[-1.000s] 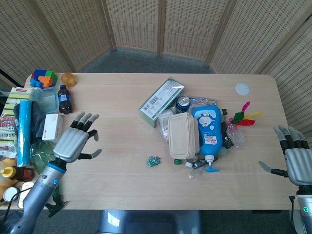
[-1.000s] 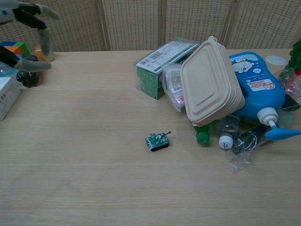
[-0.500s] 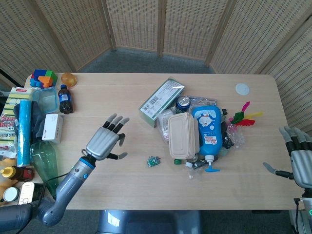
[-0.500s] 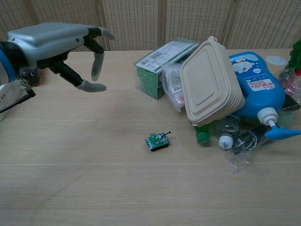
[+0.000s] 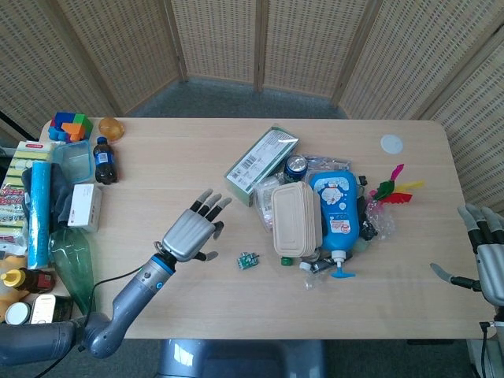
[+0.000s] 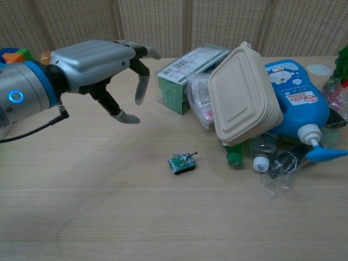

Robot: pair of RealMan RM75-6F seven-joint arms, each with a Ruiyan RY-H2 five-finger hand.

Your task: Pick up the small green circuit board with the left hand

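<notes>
The small green circuit board (image 5: 249,260) (image 6: 181,162) lies flat on the wooden table (image 5: 157,307), just left of the pile of packaging. My left hand (image 5: 192,231) (image 6: 103,62) hovers above the table to the board's left, palm down, fingers spread and holding nothing. A short gap separates its fingertips from the board. My right hand (image 5: 488,264) is at the table's far right edge, fingers apart and empty; the chest view does not show it.
A pile sits right of the board: a beige clamshell box (image 5: 295,218), blue bottle (image 5: 336,206), green carton (image 5: 262,163) and small bottles (image 6: 260,155). Along the left edge are a cola bottle (image 5: 105,160), white box (image 5: 84,205), blue roll (image 5: 39,213) and toy blocks (image 5: 69,126).
My left hand has swept right across the table from near the left-edge clutter to just left of the board. The right hand has drifted slightly further right.
</notes>
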